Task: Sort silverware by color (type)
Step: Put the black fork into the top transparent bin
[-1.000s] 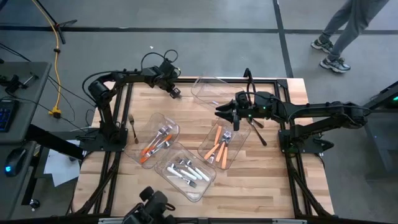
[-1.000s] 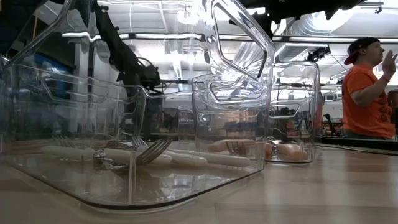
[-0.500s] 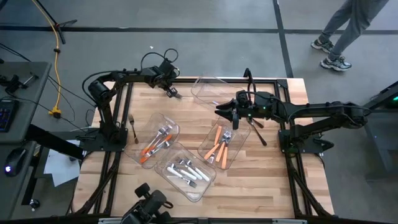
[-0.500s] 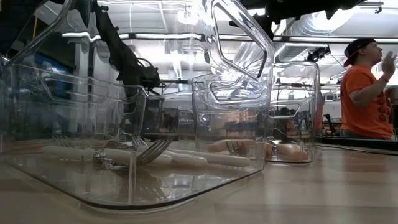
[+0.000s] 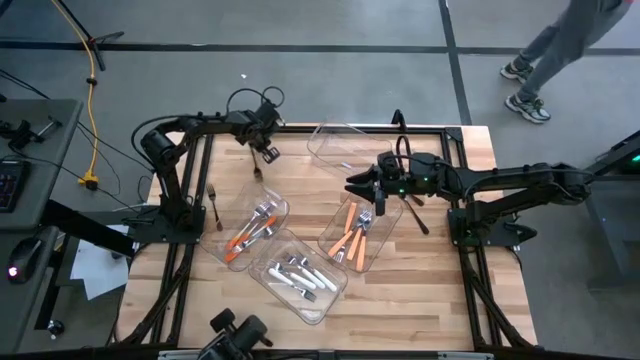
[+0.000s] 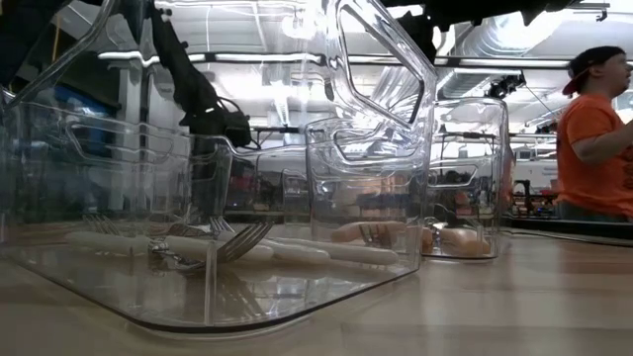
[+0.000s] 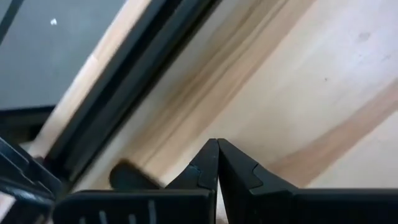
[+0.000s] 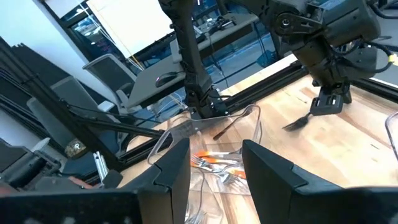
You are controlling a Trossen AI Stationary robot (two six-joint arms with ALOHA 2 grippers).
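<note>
black fork: pinched by its handle end in my left gripper, head hanging out and down, clear of the wood.
left gripper state: fingers pressed fully together on the thin handle (from my own wrist camera the tips meet with no gap).
where i am: above the far left part of the table, near its frame, just beside the empty clear bin.
right gripper: waiting over the end of the bin of orange-handled pieces, fingers apart, nothing between them.
other black pieces: one fork loose on the wood at the left, another black piece loose near my right arm.
step, as i judge it: set the black fork down on the wood here and let go, to grip it again.
risk one: the hold is on very little handle, so a quick swing could twist the fork or shake it out early.
risk two: the hanging head may catch on the wood and tip the fork.
risk three: releasing too high could bounce it out of place.
</note>
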